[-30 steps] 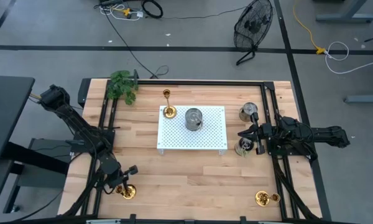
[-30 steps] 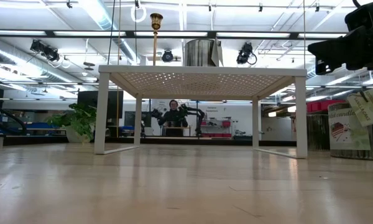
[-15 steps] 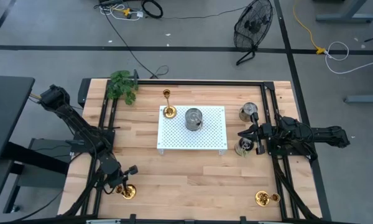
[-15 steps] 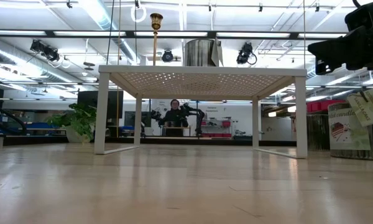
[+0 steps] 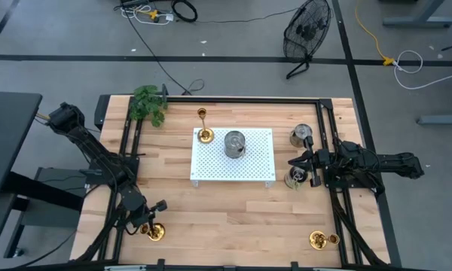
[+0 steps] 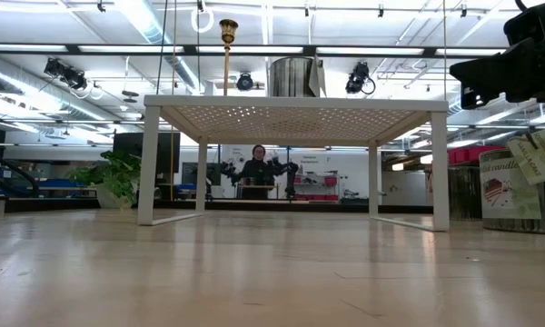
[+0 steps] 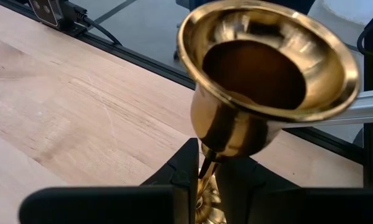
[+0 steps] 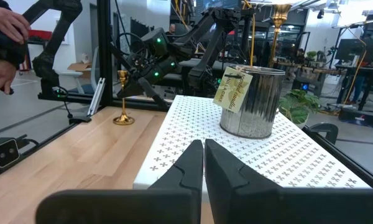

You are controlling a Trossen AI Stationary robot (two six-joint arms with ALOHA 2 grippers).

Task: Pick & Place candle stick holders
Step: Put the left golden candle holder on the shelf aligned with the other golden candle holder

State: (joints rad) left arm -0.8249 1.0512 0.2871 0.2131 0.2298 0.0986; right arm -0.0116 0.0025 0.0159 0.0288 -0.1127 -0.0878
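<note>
The wooden surface (image 5: 233, 203) carries a white perforated stand (image 5: 248, 162) at its middle, with a metal tin (image 5: 234, 144) on top. Two more tins stand near the right edge: one (image 5: 301, 135) farther back, one (image 5: 294, 178) just beside the right gripper. A small green plant (image 5: 148, 105) sits at the far left corner.

Three shiny gold-brass candle holders are spread over the surface. The tall one (image 5: 204, 126), with a slim stem and a round dished base, stands upright at the far left corner of the stand. A stemmed one (image 5: 319, 239) rests near the right front corner. The third (image 5: 153, 231) stands at the left front corner, with a wide flared cup above a narrow stem and a round base.

The left gripper (image 5: 152, 223) is at that left front holder, its fingers (image 7: 185, 167) still slightly open around the thin stem just under the cup. The right gripper (image 5: 296, 161) hangs by the right side of the stand, fingers (image 8: 189, 165) pressed together and holding nothing.
</note>
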